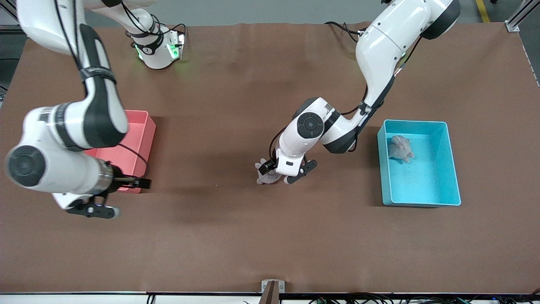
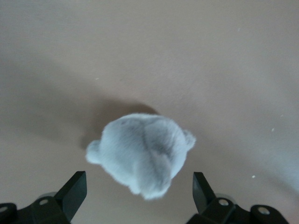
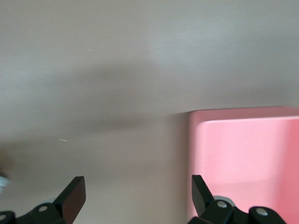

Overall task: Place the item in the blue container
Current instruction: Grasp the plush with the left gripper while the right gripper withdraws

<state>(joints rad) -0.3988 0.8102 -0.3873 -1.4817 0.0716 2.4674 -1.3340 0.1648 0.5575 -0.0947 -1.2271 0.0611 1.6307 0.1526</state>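
A small grey plush toy (image 1: 265, 177) lies on the brown table near its middle. My left gripper (image 1: 287, 171) hangs low just above it, open. In the left wrist view the grey plush toy (image 2: 142, 154) sits just ahead of the gripper (image 2: 139, 181), between the lines of the two spread fingers (image 2: 74, 189), and neither finger touches it. The blue container (image 1: 422, 200) stands toward the left arm's end of the table, with another greyish-pink plush toy (image 1: 400, 147) lying in one of its corners. My right gripper (image 1: 125, 197) is moving fast, open, and holds nothing, beside the pink bin.
A pink bin (image 1: 141, 135) of the same size stands toward the right arm's end, partly hidden by the right arm; the right wrist view shows the pink bin (image 3: 247, 154) beside the open gripper (image 3: 138, 184). Bare brown table lies between the plush and the blue container.
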